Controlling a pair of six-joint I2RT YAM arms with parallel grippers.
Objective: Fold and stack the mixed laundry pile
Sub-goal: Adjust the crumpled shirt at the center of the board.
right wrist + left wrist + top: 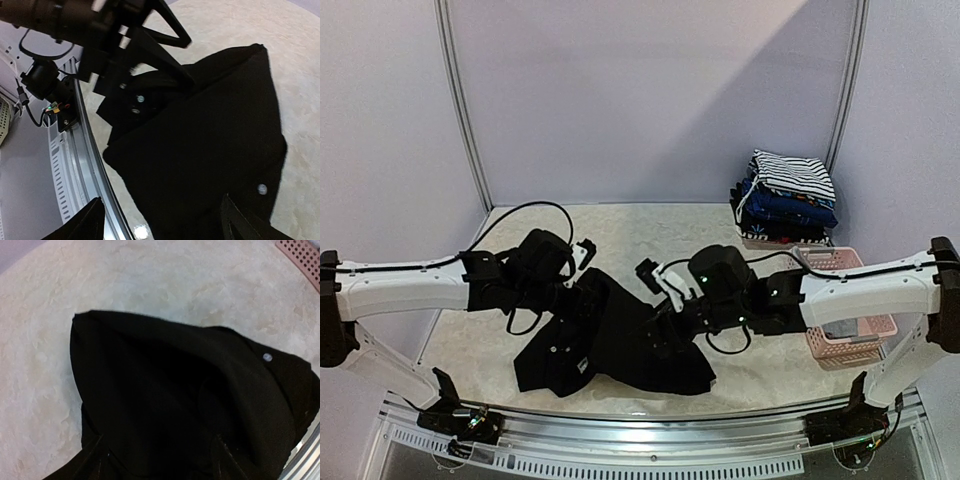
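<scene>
Both arms reach in low from the sides and meet over the middle of the table (pixel 650 225), near its front edge; the left claw (pixel 583 299) (pixel 162 460) tips down over the left side of the black cloth (pixel 620 340) (pixel 175 390) (pixel 210 150), its fingers spread wide, holding nothing; the right claw (pixel 665 320) (pixel 160 212) tips down over the right side, fingers wide apart too, let go; the black cloth lies rumpled between them, a small white dot (pixel 267 357) (pixel 261 189) on it; a pile of folded clothes (pixel 785 205) sits in the back right corner, a striped one (pixel 792 172) on top; a pink basket (pixel 825 260) stands by the right edge.
</scene>
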